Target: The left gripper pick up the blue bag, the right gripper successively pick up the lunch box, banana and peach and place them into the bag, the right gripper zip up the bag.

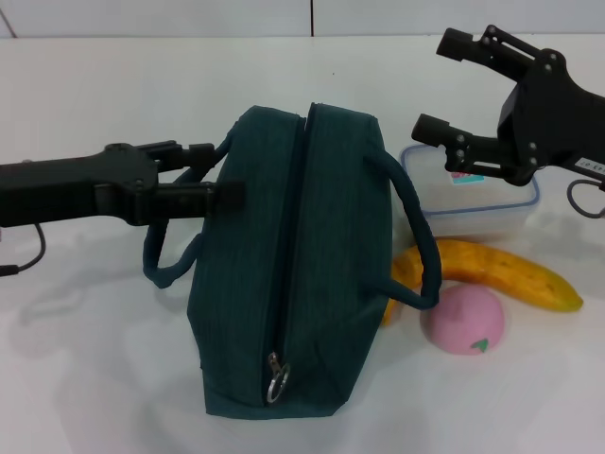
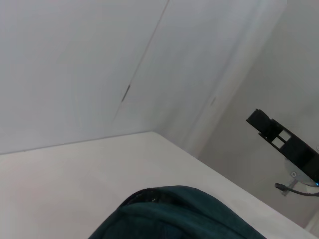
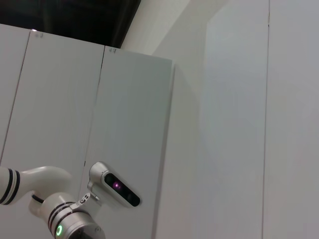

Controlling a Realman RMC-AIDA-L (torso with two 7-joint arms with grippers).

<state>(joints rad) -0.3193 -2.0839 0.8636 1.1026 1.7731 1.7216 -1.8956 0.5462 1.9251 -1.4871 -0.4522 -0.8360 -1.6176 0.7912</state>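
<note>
Lying unzipped on the white worktop (image 1: 85, 378), ribbed teal fabric blue bag (image 1: 284, 274), left pincer (image 1: 219, 175) open by its rolled handle, right pincer (image 1: 431, 83) released above the clear lunch box (image 1: 492, 213), curved banana (image 1: 506, 272), round peach (image 1: 463, 320) beside.

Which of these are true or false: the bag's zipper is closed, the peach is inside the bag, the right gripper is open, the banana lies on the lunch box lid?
1. The blue bag is zipped closed. False: its zipper is open.
2. The peach is inside the bag. False: it sits on the table beside the bag.
3. The right gripper is open above the lunch box. True.
4. The banana lies on the lunch box lid. False: it lies on the table between box and peach.
</note>
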